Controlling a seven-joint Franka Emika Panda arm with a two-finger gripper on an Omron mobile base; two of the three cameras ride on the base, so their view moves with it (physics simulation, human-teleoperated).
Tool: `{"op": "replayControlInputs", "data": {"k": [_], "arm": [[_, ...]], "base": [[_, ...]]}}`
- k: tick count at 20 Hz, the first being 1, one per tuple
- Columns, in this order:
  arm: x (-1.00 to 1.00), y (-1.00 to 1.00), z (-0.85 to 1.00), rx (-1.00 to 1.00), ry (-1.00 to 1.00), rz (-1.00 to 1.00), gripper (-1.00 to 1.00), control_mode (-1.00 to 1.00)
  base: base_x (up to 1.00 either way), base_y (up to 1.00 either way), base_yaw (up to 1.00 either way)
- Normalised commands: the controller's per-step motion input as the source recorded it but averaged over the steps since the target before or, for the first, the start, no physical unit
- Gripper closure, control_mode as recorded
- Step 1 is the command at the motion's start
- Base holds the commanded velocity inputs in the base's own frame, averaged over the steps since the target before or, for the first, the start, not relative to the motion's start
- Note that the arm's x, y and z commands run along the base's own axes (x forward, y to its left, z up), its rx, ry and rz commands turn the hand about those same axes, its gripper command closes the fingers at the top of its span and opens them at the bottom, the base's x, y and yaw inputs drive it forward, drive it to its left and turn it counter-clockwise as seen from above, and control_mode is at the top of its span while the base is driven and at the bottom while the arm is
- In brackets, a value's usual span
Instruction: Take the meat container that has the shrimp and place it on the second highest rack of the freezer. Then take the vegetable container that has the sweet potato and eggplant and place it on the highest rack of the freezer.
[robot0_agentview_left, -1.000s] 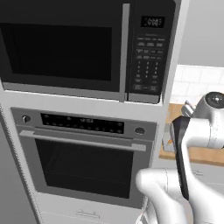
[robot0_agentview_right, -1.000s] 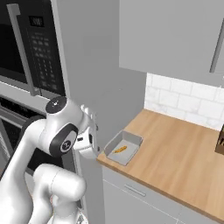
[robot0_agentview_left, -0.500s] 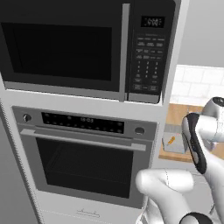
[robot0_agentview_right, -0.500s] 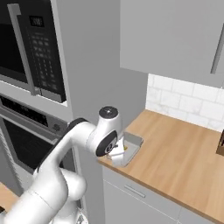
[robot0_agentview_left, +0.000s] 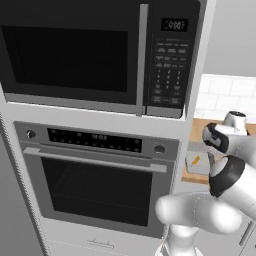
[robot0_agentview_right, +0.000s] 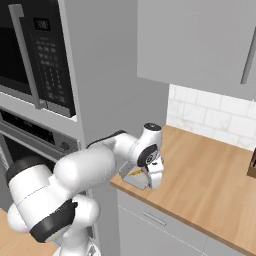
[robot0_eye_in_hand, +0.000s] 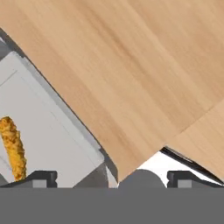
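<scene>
Grey plastic against blond wood: the meat container sits at the near corner of the countertop, right beside the tall oven/microwave column, w/ one orange breaded piece of shrimp lying inside it. I've got the gripper hanging low over that tray; in the hand view its dark tips bracket the bottom edge, one finger over the tray floor and the other out past the counter's edge, so the near wall of the tray runs between them. Fingers read as spread wide w/ nothing held, by the spacing of the tips. From the left base cam the tray peeks out past the cabinet side, partly hidden by my wrist. My call on the step: this is the approach to the first pick, nothing lifted yet, freezer not in frame. To do it well I'd come straight down so one pad goes inside the wall and the other outside, pinch the rim itself rather than the corner, and keep clear of the shrimp. Rim looks thin and slick, so I'd seat deep before closing, then lift level; a one-sided grip will want to tip the tray and slide the food toward the low end. The column stands close on the tray's far side, so I'd pull up and away from it first. Whether the veg container is nearby I can't tell from these cams.
</scene>
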Motion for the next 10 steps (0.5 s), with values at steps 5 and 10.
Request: {"op": "replayControlInputs", "data": {"k": [5,10], "arm": [[0.13,-0.43,-0.23,0.18,-0.08,0.05,-1.0,-1.0],[0.02,0.09,-0.1,0.04,-0.01,0.0,-1.0,-1.0]], "base": [[0.0,0.0,0.0],[0.0,0.0,0.0]]}}
